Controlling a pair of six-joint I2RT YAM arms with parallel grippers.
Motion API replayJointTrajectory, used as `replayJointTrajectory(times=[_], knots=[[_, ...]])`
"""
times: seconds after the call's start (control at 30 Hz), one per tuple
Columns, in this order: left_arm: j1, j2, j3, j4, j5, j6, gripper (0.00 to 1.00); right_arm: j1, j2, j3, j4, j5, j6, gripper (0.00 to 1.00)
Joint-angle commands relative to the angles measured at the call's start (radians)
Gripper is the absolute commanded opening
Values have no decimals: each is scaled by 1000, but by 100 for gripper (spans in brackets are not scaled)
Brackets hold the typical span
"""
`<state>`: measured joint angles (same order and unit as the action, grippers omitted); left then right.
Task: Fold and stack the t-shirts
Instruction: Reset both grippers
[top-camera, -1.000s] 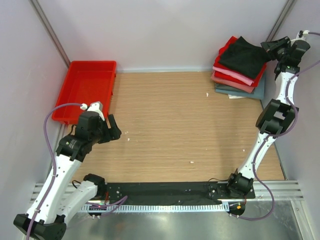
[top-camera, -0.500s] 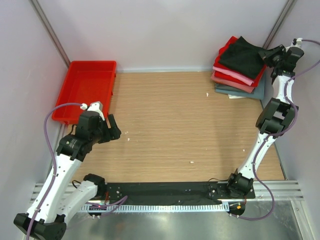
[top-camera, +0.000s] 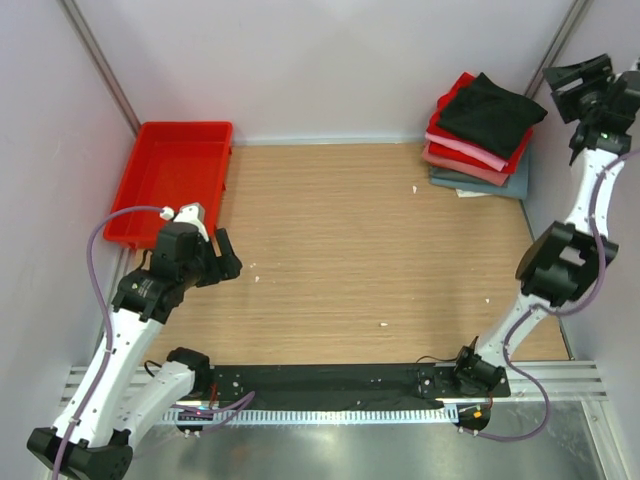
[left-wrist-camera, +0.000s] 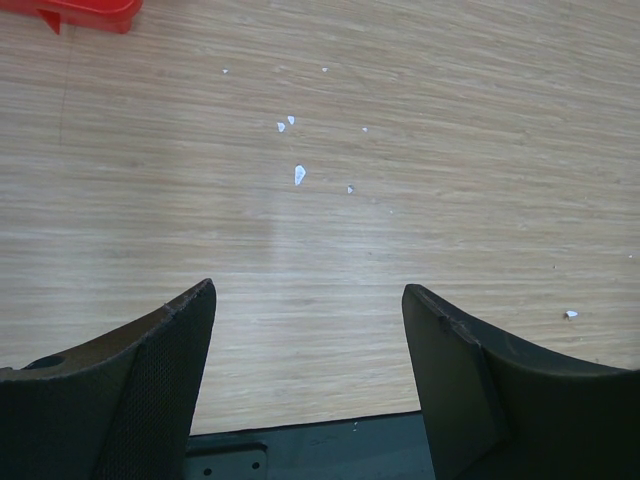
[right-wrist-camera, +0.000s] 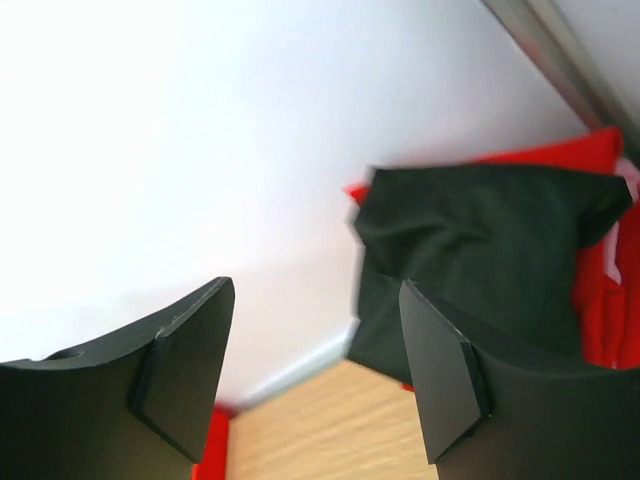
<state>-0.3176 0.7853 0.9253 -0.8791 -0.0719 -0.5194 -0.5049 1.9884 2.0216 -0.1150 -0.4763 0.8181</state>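
Lying folded on top of a stack in the far right corner of the table (top-camera: 340, 240), the black t-shirt (top-camera: 490, 112) is seen with one corner hanging toward the right wall. Beneath it, a bright red t-shirt (top-camera: 455, 98), a pink one (top-camera: 462, 146), a dusty-rose one (top-camera: 470, 168) and a grey-teal one (top-camera: 492, 186) are stacked folded, each lower layer showing at the near edge. The stack is set close against the back wall (top-camera: 330, 60).

The right gripper (top-camera: 566, 80) is held just to the right of the stack, apart from the cloth, with its jaws spread and nothing between them. In the right wrist view the black t-shirt (right-wrist-camera: 470, 270) is seen beyond the spread fingers (right-wrist-camera: 185, 370), with red cloth behind it and pale wall filling the rest.

The left gripper (top-camera: 230, 256) is held over the near left part of the table, jaws likewise apart and empty. In the left wrist view only bare wood and a scatter of white specks (left-wrist-camera: 299, 174) are shown between its fingers (left-wrist-camera: 150, 380).

The table is a light wood-grain surface, enclosed by pale walls on three sides, with metal posts (top-camera: 100, 65) running up the far corners. A red tray (top-camera: 185, 128) is placed at the far left. A black base plate (top-camera: 330, 378) and a metal rail (top-camera: 560, 372) are fixed along the near edge, and a purple cable (top-camera: 105, 228) is looped beside the left arm.
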Motion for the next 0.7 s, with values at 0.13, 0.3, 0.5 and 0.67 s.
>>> replayJointTrajectory(times=[0.13,0.3,0.5,0.67], knots=[[3,-21,0,35,-8,-1,77,136,-569,-452,90,123,-109,76],[3,-21,0,35,-8,-1,77,232,-859,-798,19,221,-204,77],[3,0,-3,40,-6,-1,77,233,-1094,-1030,-90,217,-252,81],[3,49,18,58,-94,1,79,252,-1236,-1146,-190,264,-272,82]])
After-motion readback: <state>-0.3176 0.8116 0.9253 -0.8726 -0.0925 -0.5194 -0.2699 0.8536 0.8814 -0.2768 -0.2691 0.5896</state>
